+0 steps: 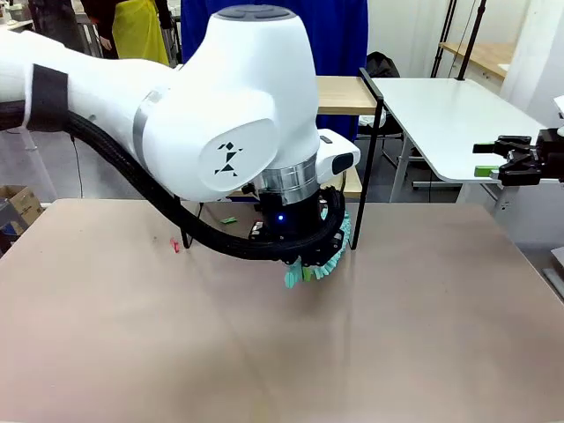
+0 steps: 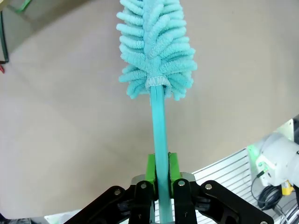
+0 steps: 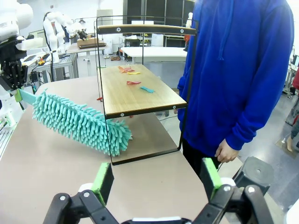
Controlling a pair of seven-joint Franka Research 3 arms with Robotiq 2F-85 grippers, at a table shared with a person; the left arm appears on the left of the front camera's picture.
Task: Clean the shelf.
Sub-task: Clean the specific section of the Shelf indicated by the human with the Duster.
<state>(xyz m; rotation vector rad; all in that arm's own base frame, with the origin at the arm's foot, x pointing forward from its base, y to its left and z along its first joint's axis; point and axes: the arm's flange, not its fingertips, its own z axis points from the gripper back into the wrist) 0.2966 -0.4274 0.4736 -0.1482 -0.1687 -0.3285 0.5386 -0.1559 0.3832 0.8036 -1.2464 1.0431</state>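
Observation:
The shelf (image 3: 138,93) stands on the beige table in front of a person in a blue hoodie (image 3: 238,70). Its upper board (image 1: 339,95) shows behind my left arm. Small red, yellow and teal scraps (image 3: 133,77) lie on the lower board. My left gripper (image 2: 161,170) is shut on the handle of a teal fluffy duster (image 2: 156,46). The duster (image 3: 79,122) slants down over the table, its tip at the shelf's near front leg, just below the lower board. My right gripper (image 3: 156,179) is open and holds nothing. It sits back from the shelf, at the table's right side (image 1: 520,160).
The beige table (image 1: 423,335) has free room in front and to the right. A red bit (image 1: 174,245) and a green bit (image 1: 227,220) lie on it near the shelf. A white table (image 1: 449,115) stands behind at the right. The person's hand (image 3: 226,151) hangs by the table edge.

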